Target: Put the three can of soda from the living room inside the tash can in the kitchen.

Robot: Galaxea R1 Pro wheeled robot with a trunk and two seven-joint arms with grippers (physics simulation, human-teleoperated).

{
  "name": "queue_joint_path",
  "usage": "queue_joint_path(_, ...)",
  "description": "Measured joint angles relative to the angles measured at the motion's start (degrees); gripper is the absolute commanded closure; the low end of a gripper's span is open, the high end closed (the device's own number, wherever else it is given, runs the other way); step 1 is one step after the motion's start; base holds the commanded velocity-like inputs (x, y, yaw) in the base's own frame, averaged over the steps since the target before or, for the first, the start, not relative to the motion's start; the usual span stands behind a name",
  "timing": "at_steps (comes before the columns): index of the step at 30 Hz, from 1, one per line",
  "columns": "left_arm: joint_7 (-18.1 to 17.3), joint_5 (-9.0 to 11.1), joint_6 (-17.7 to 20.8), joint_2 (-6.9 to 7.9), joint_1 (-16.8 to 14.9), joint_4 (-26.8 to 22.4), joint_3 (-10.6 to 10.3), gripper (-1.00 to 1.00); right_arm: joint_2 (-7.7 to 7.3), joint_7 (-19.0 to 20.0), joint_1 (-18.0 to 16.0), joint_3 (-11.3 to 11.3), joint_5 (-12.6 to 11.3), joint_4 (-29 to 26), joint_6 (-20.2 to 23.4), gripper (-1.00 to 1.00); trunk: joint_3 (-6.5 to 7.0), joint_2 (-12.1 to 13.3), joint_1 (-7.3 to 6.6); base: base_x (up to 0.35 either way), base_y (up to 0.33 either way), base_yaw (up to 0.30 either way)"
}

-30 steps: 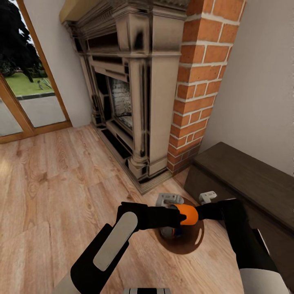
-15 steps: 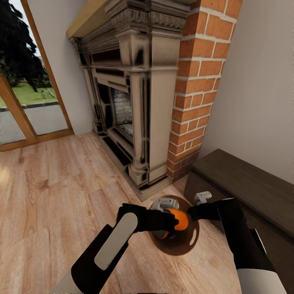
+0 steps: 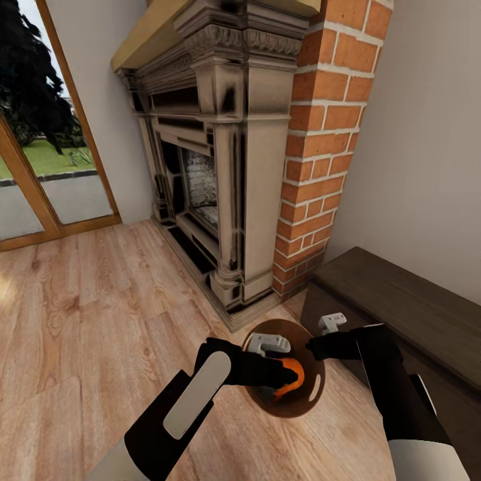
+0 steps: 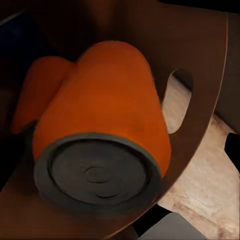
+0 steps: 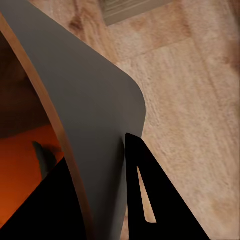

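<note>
The left pincer (image 3: pixel 284 382) is reaching into the trash can (image 3: pixel 314 387) beside the fireplace (image 3: pixel 220 167); its opening cannot be told. Two orange soda cans (image 4: pixel 107 125) are lying inside. The right pincer (image 3: pixel 314 347) is clamping the bin's rim.

The left gripper (image 3: pixel 284 377) seemingly hides most of the orange can (image 3: pixel 292 379).

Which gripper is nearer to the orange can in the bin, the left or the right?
Left. The left gripper is inside the bin, right at the orange can. The right gripper is at the bin's rim, above the can.
</note>
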Motion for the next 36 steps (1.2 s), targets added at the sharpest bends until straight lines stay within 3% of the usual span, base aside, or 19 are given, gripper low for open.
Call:
queue_joint_path(6,-0.07,0.08,-0.35,0.03,0.05,-0.79,-0.13,-1.00,-0.04,0.02,0.00,0.01,-0.14,0.00,0.10,1.00,0.00,0.00,0.00,0.000,0.000,0.000)
queue_joint_path(8,-0.06,-0.07,-0.78,0.26,0.37,-2.95,0.28,-1.00,-0.05,0.00,0.00,0.03,0.05,-0.01,-0.01,1.00,0.00,0.00,0.00,0.000,0.000,0.000)
queue_joint_path(9,-0.08,-0.34,-1.59,1.17,0.97,-5.21,1.12,-1.00,-0.05,0.00,0.00,0.02,0.07,-0.01,0.00,1.00,0.00,0.00,0.00,0.000,0.000,0.000)
queue_joint_path(12,-0.73,-0.75,-8.65,5.72,4.13,-8.58,6.66,-1.00,-0.23,0.02,0.00,-0.04,-0.12,-0.02,0.06,1.00,0.00,0.00,0.00,0.000,0.000,0.000)
queue_joint_path(14,-0.87,-0.67,-12.46,7.35,5.36,-9.17,9.57,-1.00,-0.28,0.00,0.00,-0.07,0.08,-0.02,-0.01,1.00,0.00,0.00,0.00,0.000,0.000,0.000)
queue_joint_path(16,-1.47,-0.76,-15.51,9.39,7.53,-9.52,14.62,-1.00,-0.23,-0.01,0.00,-0.03,0.25,-0.01,-0.06,1.00,0.00,0.00,0.00,0.000,0.000,0.000)
queue_joint_path(17,-1.79,-0.63,-16.05,9.74,8.15,-9.58,16.08,-1.00,-0.21,0.00,0.00,-0.02,0.18,-0.01,-0.01,1.00,0.00,0.00,0.00,0.000,0.000,0.000)
queue_joint_path(21,-6.58,-0.72,-17.40,11.23,12.23,-9.73,26.41,-1.00,-0.16,0.00,0.00,-0.06,0.13,0.00,0.01,1.00,0.00,0.00,0.00,0.000,0.000,0.000)
queue_joint_path(23,-10.29,-0.81,-17.62,13.20,15.49,-9.75,33.08,-1.00,0.03,0.00,0.00,-0.15,0.34,0.14,-0.04,1.00,-0.01,0.00,0.00,0.000,0.000,0.000)
queue_joint_path(26,-13.35,-1.60,-17.99,14.91,20.28,-9.05,39.16,-1.00,0.15,0.02,-0.04,-0.26,0.31,0.58,0.04,1.00,-0.01,0.00,0.00,0.026,0.082,0.000)
queue_joint_path(28,-14.42,-4.02,-19.68,15.32,23.73,-7.78,41.73,-1.00,0.19,-0.05,-0.07,-0.21,0.82,0.75,-0.23,1.00,-0.01,0.00,0.00,0.087,0.217,0.000)
queue_joint_path(30,-15.04,-5.34,-22.36,15.57,26.26,-7.16,42.75,-1.00,0.24,-0.05,-0.08,-0.08,0.65,0.80,-0.16,1.00,-0.01,0.00,0.00,0.108,0.261,0.012)
queue_joint_path(33,-15.73,-6.01,-25.59,15.70,29.94,-6.85,45.17,-1.00,0.28,-0.05,-0.26,-0.09,0.35,1.29,-0.01,1.00,0.00,0.00,0.00,0.110,0.299,0.152)
queue_joint_path(34,-16.79,-6.22,-26.39,15.55,32.40,-7.03,46.82,-1.00,0.32,-0.06,-0.60,-0.11,0.51,3.16,-0.24,1.00,-0.01,0.00,0.00,0.087,0.322,0.246)
queue_joint_path(36,-18.59,-6.52,-26.94,15.23,34.86,-6.82,48.17,-1.00,0.35,-0.15,-2.15,-0.16,0.73,6.91,-0.12,1.00,0.00,0.00,0.00,0.049,0.249,0.271)
